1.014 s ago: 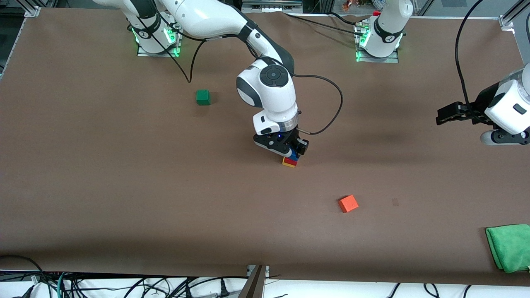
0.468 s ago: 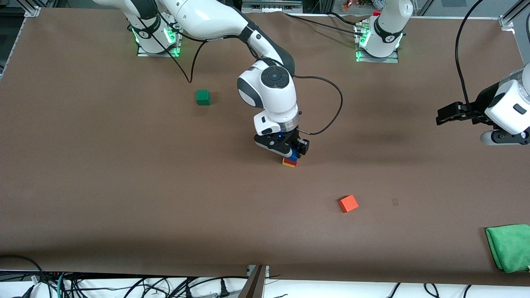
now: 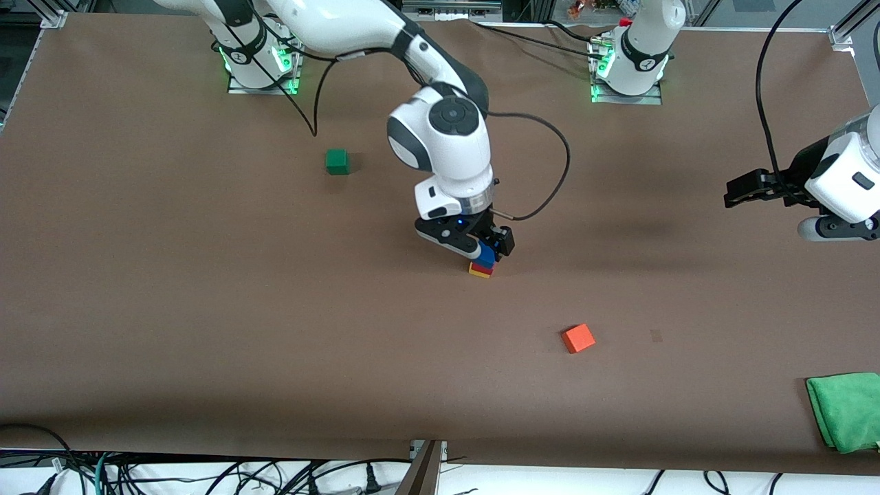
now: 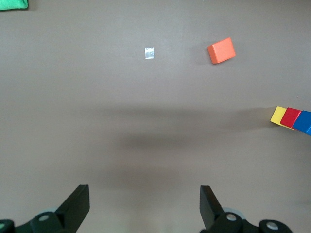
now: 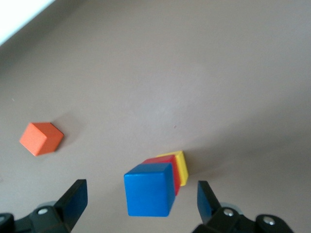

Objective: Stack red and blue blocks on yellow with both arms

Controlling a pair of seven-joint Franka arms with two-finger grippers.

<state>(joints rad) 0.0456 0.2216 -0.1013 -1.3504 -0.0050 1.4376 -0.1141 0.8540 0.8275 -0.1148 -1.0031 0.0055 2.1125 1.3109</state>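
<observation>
The yellow cube [image 3: 478, 273] sits mid-table with the red cube [image 3: 482, 267] on it and the blue cube [image 3: 487, 256] on top. My right gripper [image 3: 482, 249] hovers just above this stack, open. In the right wrist view the blue cube [image 5: 148, 188] lies between the spread fingers [image 5: 75, 196] without touching them, with the red cube [image 5: 167, 160] and the yellow cube [image 5: 181, 165] under it. My left gripper [image 3: 741, 190] waits in the air over the left arm's end of the table, open and empty [image 4: 145, 194]. Its view shows the stack side-on: yellow cube [image 4: 278, 115], red cube [image 4: 291, 117], blue cube [image 4: 304, 122].
An orange cube [image 3: 578, 338] lies nearer the front camera than the stack, toward the left arm's end. A dark green cube [image 3: 337, 161] lies toward the right arm's base. A green cloth [image 3: 847, 409] lies at the front corner at the left arm's end.
My right gripper has risen slightly off the stack, leaving the blue cube resting on the red one. The left arm has not moved.
</observation>
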